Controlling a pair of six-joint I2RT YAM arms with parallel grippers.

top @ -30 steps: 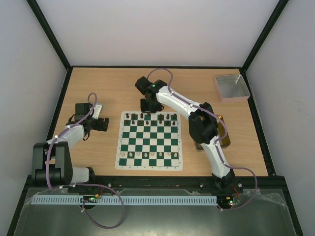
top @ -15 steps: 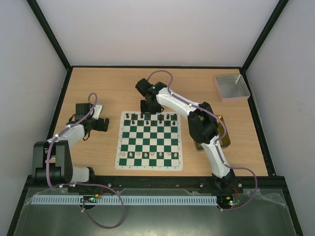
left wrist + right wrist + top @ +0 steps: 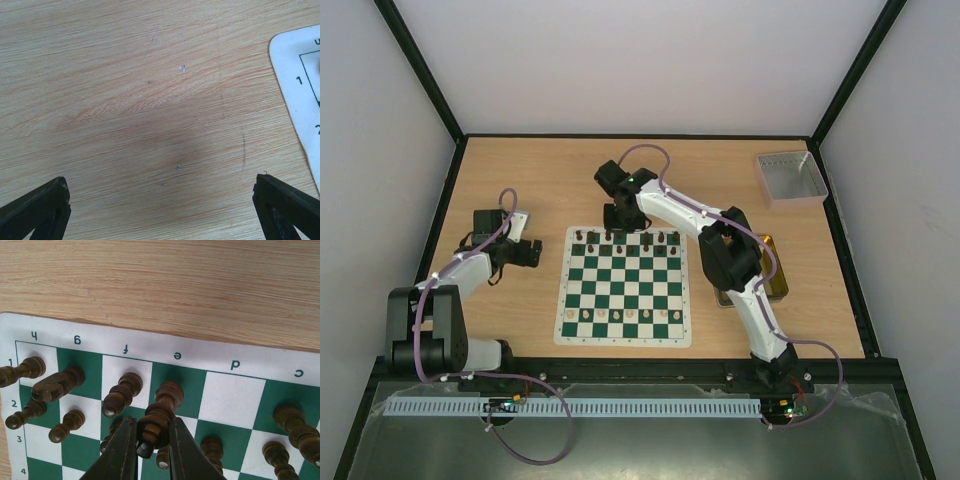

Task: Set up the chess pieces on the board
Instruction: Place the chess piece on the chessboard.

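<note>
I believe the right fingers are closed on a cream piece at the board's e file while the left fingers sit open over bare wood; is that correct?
The piece between the fingers of the right gripper is dark brown, not cream, in the right wrist view. The rest holds: it is at the e file of the board, and the left gripper is open over the table.

A grey tray [image 3: 790, 178] sits at the far right of the wooden table [image 3: 535, 175]; a gold tin [image 3: 776, 282] lies nearer, partly hidden
</note>
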